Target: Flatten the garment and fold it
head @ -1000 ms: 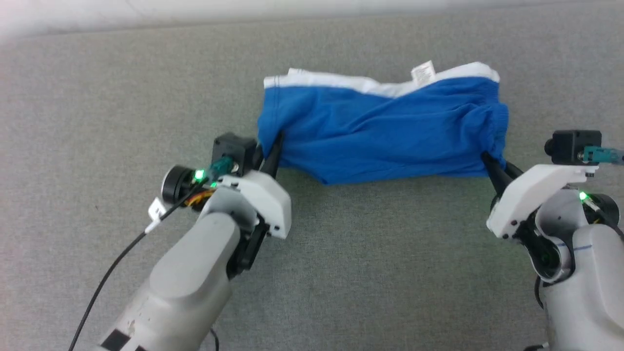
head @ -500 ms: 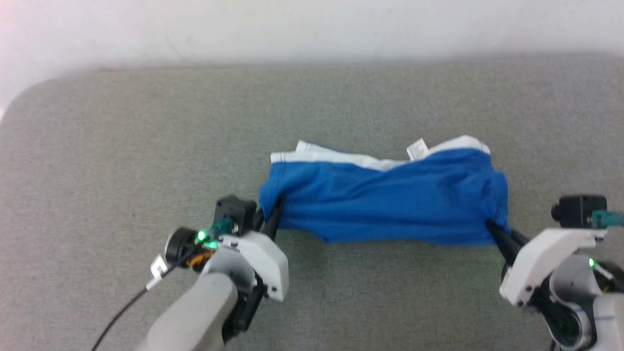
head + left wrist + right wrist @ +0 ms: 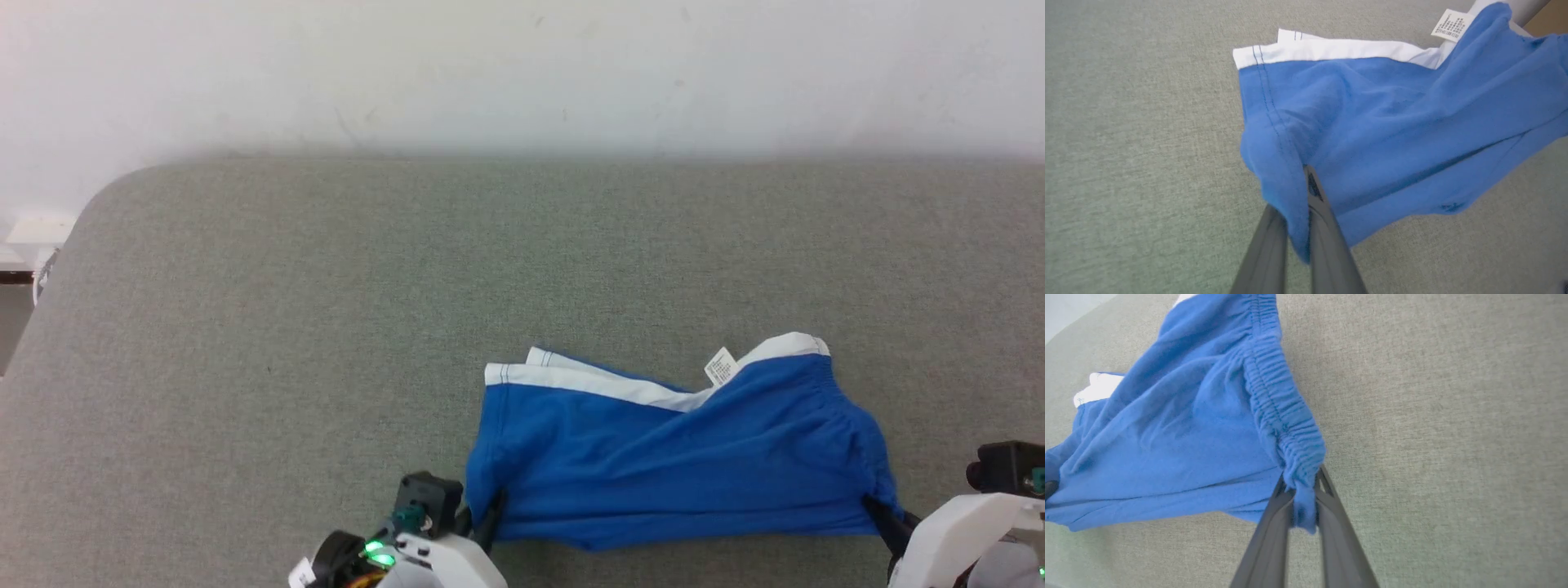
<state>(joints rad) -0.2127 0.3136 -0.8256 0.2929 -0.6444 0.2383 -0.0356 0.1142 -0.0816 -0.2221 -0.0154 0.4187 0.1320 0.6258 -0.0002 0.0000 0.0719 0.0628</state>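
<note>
On the near part of the grey cloth-covered surface (image 3: 286,327), the garment (image 3: 678,465) is stretched crosswise between your two arms. Your left gripper (image 3: 488,513) is clamped on the blue hem at the garment's near left corner. Your right gripper (image 3: 880,513) is clamped on the gathered elastic edge at the near right corner. Each wrist view shows cloth pinched between the two fingers. The white side stripe lies on the far side, resting on the surface and twisted so that the inner label (image 3: 720,367) faces up. Holding the near corners apart keeps the near edge taut, which probably serves to draw the cloth flat. Diagonal creases cross the blue body, so flattening looks unfinished and folding is not yet begun.
</note>
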